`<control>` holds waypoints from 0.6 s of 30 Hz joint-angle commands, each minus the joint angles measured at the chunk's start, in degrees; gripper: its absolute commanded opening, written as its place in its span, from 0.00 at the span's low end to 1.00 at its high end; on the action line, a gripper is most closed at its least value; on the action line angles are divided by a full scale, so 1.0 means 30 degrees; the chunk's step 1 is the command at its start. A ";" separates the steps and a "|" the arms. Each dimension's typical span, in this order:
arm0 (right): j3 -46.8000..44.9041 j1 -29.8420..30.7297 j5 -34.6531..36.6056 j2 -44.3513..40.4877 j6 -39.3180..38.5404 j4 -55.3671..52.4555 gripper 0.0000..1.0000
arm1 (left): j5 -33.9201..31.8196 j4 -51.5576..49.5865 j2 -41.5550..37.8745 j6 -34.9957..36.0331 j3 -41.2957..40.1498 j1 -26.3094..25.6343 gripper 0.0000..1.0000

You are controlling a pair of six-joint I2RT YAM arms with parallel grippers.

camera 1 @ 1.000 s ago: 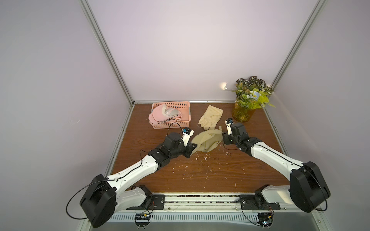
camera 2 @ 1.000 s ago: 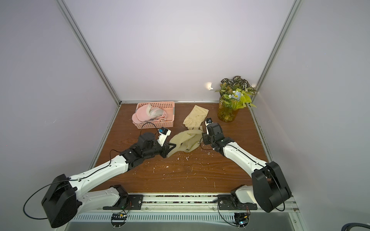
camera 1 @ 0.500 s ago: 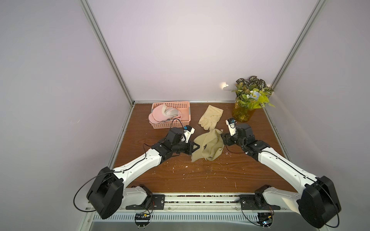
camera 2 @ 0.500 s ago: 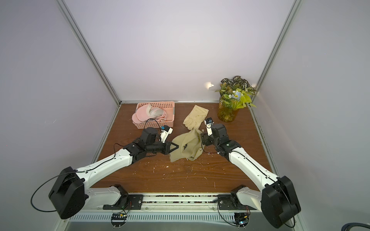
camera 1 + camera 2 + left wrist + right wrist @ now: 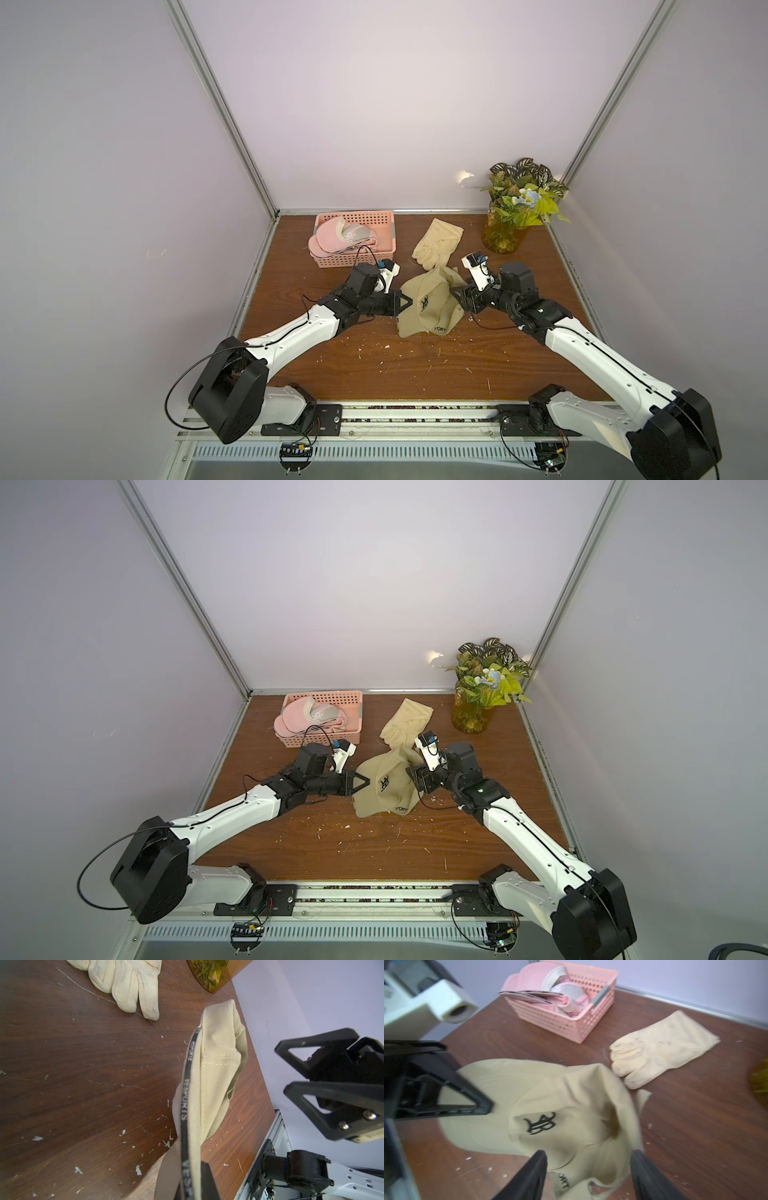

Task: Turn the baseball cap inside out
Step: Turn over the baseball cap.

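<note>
The khaki baseball cap (image 5: 428, 305) (image 5: 384, 785) hangs crumpled above the middle of the wooden table, its black logo facing up. My left gripper (image 5: 405, 303) (image 5: 361, 785) is shut on the cap's edge; in the left wrist view the black-taped rim (image 5: 185, 1105) runs between its fingers (image 5: 207, 1180). My right gripper (image 5: 459, 299) (image 5: 415, 777) stands open at the cap's right side. In the right wrist view its jaws (image 5: 588, 1155) straddle loose cap fabric (image 5: 560, 1109) without pinching it. Seen from the left wrist, the right gripper (image 5: 281, 1068) has nothing between its fingers.
A pink basket (image 5: 374, 216) (image 5: 571, 1022) with pink caps stands at the back left. A cream glove (image 5: 438, 243) (image 5: 128, 985) lies just behind the cap. A yellow vase with plants (image 5: 505, 237) fills the back right corner. Small white crumbs litter the table.
The cap still hangs bunched from the left gripper alone. The right gripper has opened wider and risen slightly.
</note>
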 commanded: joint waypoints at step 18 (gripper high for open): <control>0.0453 0.0701 0.2581 0.6032 0.1700 0.3203 0.66 | -0.0364 -0.0543 0.0915 0.0955 -0.0113 0.0155 0.00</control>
